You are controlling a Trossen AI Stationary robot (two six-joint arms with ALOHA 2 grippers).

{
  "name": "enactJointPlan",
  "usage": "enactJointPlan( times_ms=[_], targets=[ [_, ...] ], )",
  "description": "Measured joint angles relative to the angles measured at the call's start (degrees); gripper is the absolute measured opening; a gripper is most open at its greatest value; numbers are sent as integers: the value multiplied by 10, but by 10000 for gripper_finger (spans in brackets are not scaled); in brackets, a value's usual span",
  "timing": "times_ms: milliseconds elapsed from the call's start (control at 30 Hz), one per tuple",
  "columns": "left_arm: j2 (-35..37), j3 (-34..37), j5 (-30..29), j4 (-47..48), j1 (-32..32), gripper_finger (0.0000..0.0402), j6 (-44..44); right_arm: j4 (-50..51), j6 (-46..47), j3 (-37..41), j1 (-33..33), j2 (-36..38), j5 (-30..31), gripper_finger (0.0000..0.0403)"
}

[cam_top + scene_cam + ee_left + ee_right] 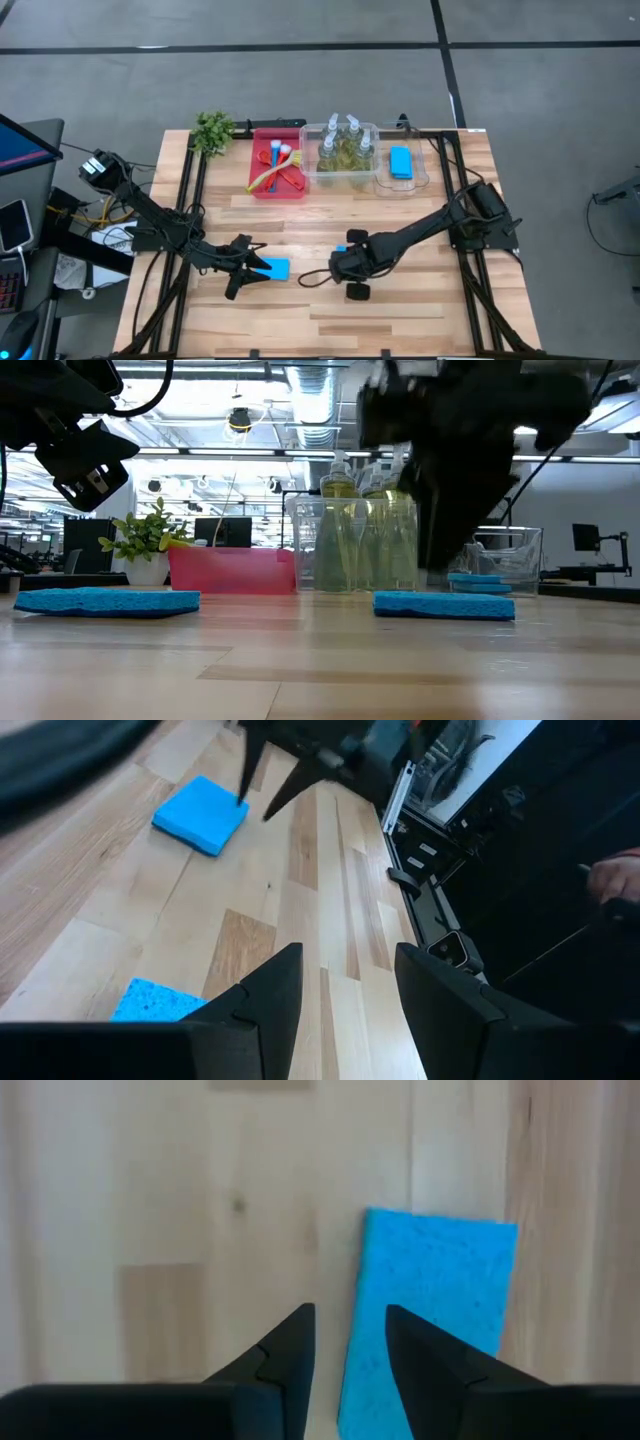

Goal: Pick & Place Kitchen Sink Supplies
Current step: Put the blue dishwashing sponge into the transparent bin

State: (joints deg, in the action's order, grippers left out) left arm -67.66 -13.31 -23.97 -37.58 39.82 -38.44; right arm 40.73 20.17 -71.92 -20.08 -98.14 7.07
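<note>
Two flat blue sponges lie flat on the wooden table. One sponge (274, 268) (155, 1002) lies just beside my left gripper (250, 268) (350, 990), which is open, raised off the table and has nothing between its fingers. My right gripper (350, 1342) (342, 265) points down over the other sponge (432, 1295) (203, 813), its fingers a little apart and clear of it. Clear bottles of yellow-green liquid (345, 148) stand in a clear bin. Red, blue and yellow brushes (275, 165) lie in a red tray.
Along the far edge stand a small green plant (213, 130), the red tray (262, 185), the clear bin with the bottles (310, 170) and a second clear bin (420, 180) with a blue sponge (401, 162) in it. Black frame rails (190, 190) run down both table sides.
</note>
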Motion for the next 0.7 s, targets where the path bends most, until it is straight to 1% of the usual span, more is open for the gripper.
enactJointPlan(
  times_ms=[167,267,500,600,700],
  targets=[
    [0,0,0,0,0,163,4,-7,-65,0,7,48,-21,118],
    [0,0,0,0,0,163,6,-17,-87,7,20,70,-29,118],
    [0,0,0,0,0,163,11,-112,-91,113,56,106,-28,118],
    [0,0,0,0,0,163,11,-159,-83,155,62,108,-28,118],
    [0,0,0,0,0,163,11,-179,-81,177,63,96,-28,118]
  ],
)
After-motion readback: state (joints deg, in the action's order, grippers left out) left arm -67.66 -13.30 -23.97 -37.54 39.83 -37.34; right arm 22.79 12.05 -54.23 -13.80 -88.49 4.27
